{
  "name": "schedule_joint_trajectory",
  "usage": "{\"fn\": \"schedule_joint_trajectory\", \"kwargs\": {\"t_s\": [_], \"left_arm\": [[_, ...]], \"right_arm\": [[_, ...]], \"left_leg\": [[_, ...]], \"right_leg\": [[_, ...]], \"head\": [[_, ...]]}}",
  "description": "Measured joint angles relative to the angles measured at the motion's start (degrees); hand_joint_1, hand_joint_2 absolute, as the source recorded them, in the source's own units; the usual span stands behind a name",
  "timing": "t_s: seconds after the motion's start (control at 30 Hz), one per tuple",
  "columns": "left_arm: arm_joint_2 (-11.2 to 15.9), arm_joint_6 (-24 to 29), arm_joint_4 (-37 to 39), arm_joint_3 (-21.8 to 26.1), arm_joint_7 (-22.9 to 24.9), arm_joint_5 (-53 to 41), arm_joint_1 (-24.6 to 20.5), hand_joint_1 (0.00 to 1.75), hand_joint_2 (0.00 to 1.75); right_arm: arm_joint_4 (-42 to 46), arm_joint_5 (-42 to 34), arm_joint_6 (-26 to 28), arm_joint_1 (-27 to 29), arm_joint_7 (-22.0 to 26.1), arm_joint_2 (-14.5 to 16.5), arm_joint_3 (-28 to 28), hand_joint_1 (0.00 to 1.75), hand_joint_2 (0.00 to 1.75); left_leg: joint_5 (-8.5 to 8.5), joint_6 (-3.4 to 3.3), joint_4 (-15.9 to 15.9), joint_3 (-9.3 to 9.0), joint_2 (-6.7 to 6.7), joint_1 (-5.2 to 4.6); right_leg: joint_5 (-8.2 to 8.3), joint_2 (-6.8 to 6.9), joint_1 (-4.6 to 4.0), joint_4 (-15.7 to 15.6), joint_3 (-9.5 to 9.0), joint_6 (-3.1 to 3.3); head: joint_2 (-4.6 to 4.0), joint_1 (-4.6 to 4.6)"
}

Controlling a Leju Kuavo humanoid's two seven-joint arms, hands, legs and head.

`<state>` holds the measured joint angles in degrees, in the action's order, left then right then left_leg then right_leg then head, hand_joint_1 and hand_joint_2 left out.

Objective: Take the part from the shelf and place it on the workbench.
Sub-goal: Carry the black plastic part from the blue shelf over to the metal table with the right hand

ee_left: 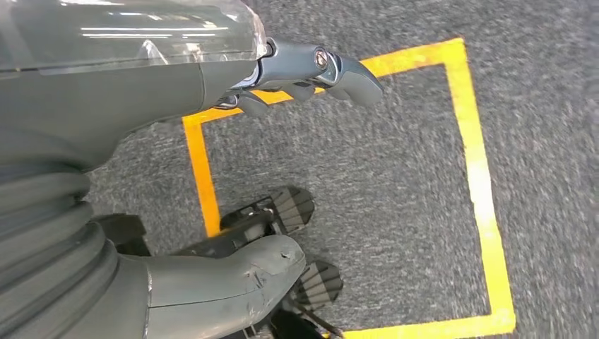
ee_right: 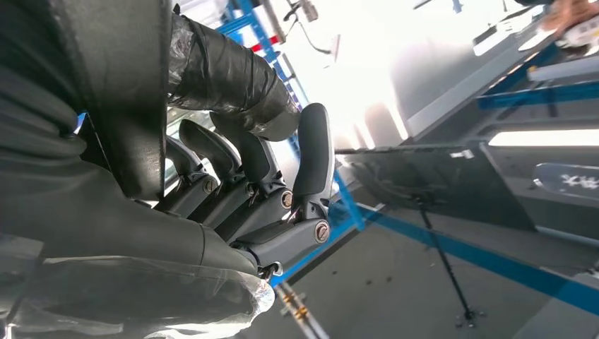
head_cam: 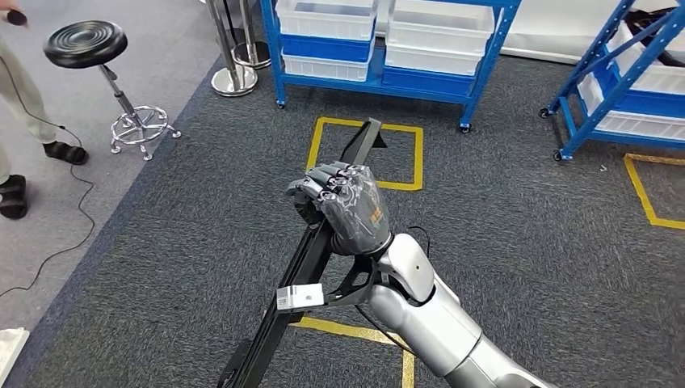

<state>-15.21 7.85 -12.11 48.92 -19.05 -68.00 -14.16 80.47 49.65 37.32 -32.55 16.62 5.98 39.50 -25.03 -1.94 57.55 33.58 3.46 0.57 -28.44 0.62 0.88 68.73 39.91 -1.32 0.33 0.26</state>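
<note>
Right hand (head_cam: 343, 206) is clenched around a long black part (head_cam: 303, 267), carried slanted above the grey carpet (head_cam: 525, 242). Left hand (ee_left: 311, 70) hangs over a yellow floor square (ee_left: 480, 191), fingers apart, holding nothing. Beyond, blue shelves (head_cam: 388, 48) hold white bins (head_cam: 440, 28); a black stool (head_cam: 89, 44) stands far left.

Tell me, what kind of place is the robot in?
Probably a factory or warehouse workshop. Blue metal shelves hold white storage bins, and yellow tape squares mark spots on the grey carpet floor. The right robot hand grips a long black part.
</note>
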Motion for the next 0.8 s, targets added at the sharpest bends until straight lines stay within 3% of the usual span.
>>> {"fn": "schedule_joint_trajectory", "kwargs": {"t_s": [0.07, 0.1, 0.13, 0.2, 0.27, 0.33, 0.37, 0.4, 0.43, 0.47, 0.5, 0.57, 0.63, 0.7, 0.73, 0.8], "left_arm": [[-0.02, 0.08, 0.0, 0.0, 0.03, 0.05, -0.13, 0.0, 1.75], [-0.02, 0.14, 0.0, 0.01, 0.08, 0.11, -0.16, 0.0, 1.75], [-0.01, 0.24, 0.0, 0.01, 0.17, 0.2, -0.17, 0.0, 1.75], [-0.01, 0.51, 0.0, 0.02, 0.4, 0.51, -0.17, 0.0, 1.75], [-0.01, 0.88, 0.0, 0.05, 0.51, 0.9, -0.14, 0.0, 1.75], [0.04, 1.23, 0.0, 0.16, 0.51, 1.14, 0.09, 0.0, 1.75], [0.08, 1.36, 0.0, 0.22, 0.51, 1.19, 0.31, 0.0, 1.75], [0.14, 1.44, 0.0, 0.28, 0.51, 1.23, 0.57, 0.0, 1.75], [0.21, 1.5, 0.0, 0.32, 0.51, 1.27, 0.81, 0.0, 1.75], [0.29, 1.57, 0.0, 0.37, 0.57, 1.38, 0.98, 0.0, 1.75], [0.39, 1.64, 0.0, 0.46, 0.71, 1.58, 1.08, 0.0, 1.75], [0.7, 1.84, 0.0, 0.8, 1.01, 1.96, 1.2, 0.0, 1.75], [0.95, 1.98, 0.01, 1.16, 1.19, 2.14, 1.36, 0.0, 1.75], [1.03, 2.07, 0.01, 1.3, 1.46, 2.27, 1.41, 0.0, 1.75], [1.07, 1.87, 0.0, 1.33, 1.71, 2.38, 1.43, 0.0, 1.75], [1.15, 0.84, 0.0, 1.52, 2.14, 2.73, 1.66, 0.0, 1.75]], "right_arm": [[0.05, -0.03, -0.36, -0.23, 0.08, 0.01, 0.02, 1.75, 1.75], [0.09, -0.03, -0.54, -0.33, 0.1, 0.03, 0.03, 1.75, 1.75], [0.12, -0.01, -0.69, -0.37, 0.12, 0.05, 0.04, 1.75, 1.75], [0.25, 0.04, -0.91, -0.38, 0.13, 0.04, 0.05, 1.75, 1.75], [0.56, 0.09, -1.08, -0.42, 0.15, 0.01, 0.07, 1.75, 1.75], [0.87, 0.12, -1.22, -0.42, 0.17, 0.04, 0.1, 1.75, 1.75], [0.94, 0.12, -1.26, -0.34, 0.17, 0.05, 0.12, 1.75, 1.75], [0.97, 0.12, -1.26, -0.21, 0.17, 0.03, 0.14, 1.75, 1.75], [1.01, 0.12, -1.26, -0.05, 0.17, -0.01, 0.15, 1.75, 1.75], [1.13, 0.09, -1.26, 0.1, 0.17, -0.04, 0.17, 1.75, 1.75], [1.33, 0.04, -1.26, 0.21, 0.17, -0.07, 0.18, 1.75, 1.75], [1.88, -0.14, -1.26, 0.26, 0.16, -0.08, 0.2, 1.75, 1.75], [2.34, -0.26, -1.28, 0.28, 0.16, -0.09, 0.22, 1.75, 1.75], [2.7, -0.13, -1.25, 0.39, 0.15, -0.18, 0.24, 1.75, 1.75], [2.96, 0.15, -1.15, 0.52, 0.15, -0.28, 0.24, 1.75, 1.75], [3.73, 0.92, -0.85, 0.78, 0.18, -0.49, 0.31, 1.75, 1.75]], "left_leg": [[-0.57, 0.46, 0.77, 0.1, 1.07, -0.28], [-0.79, 0.72, 1.06, 0.14, 1.54, -0.44], [-0.91, 0.98, 1.22, 0.15, 2.01, -0.6], [-1.11, 1.5, 1.28, 0.08, 2.81, -0.59], [-2.77, 2.2, 3.13, 0.7, 1.23, -0.31], [-6.43, 2.76, 9.29, 3.21, -1.62, -0.02], [-8.17, 2.92, 13.21, 4.94, -2.41, 0.05], [-9.05, 3.0, 16.21, 6.33, -2.73, 0.07], [-8.83, 3.0, 17.37, 6.91, -2.88, 0.07], [-7.43, 2.89, 16.08, 6.35, -3.05, 0.08], [-5.28, 2.68, 12.75, 4.84, -3.52, 0.08], [-2.04, 2.07, 4.94, 1.31, -6.28, 0.25], [-1.47, 1.61, 1.54, -0.19, -8.12, 0.23], [-1.22, 1.18, 0.89, -0.45, -7.16, 0.21], [-0.89, 0.85, 0.34, -0.68, -6.41, 0.32], [-0.25, 0.19, -0.76, -1.13, -4.67, 0.46]], "right_leg": [[2.33, 2.18, -0.39, -6.59, -3.4, 0.54], [2.66, 2.77, -0.58, -8.29, -4.18, 0.85], [2.5, 2.82, -0.77, -8.74, -4.24, 1.13], [2.8, 1.45, -0.66, -8.89, -4.06, 1.68], [3.17, 0.27, -0.32, -9.16, -4.04, 2.29], [3.42, -0.91, -0.1, -9.27, -3.96, 2.66], [3.48, -1.6, -0.1, -9.24, -3.88, 2.74], [3.51, -2.33, -0.11, -9.2, -3.84, 2.76], [3.53, -3.13, -0.12, -9.13, -3.81, 2.75], [3.55, -3.96, -0.12, -9.05, -3.81, 2.72], [3.57, -4.79, -0.11, -8.96, -3.83, 2.68], [3.69, -6.25, -0.05, -8.81, -3.7, 2.41], [4.04, -7.55, 0.22, -8.91, -3.25, 1.71], [4.49, -8.8, 0.46, -9.26, -2.91, 0.76], [4.38, -8.27, 0.34, -9.1, -2.74, 0.4], [2.4, -5.18, -0.06, -6.2, -1.28, 0.02]], "head": [[0.0, -0.01], [0.0, -0.01], [0.0, -0.02], [0.0, -0.03], [0.0, -0.04], [0.0, -0.05], [0.0, -0.05], [0.0, -0.04], [0.0, -0.05], [0.0, -0.05], [0.0, -0.05], [0.0, -0.04], [0.0, -0.04], [0.0, -0.06], [0.0, -0.04], [0.0, 0.09]]}}
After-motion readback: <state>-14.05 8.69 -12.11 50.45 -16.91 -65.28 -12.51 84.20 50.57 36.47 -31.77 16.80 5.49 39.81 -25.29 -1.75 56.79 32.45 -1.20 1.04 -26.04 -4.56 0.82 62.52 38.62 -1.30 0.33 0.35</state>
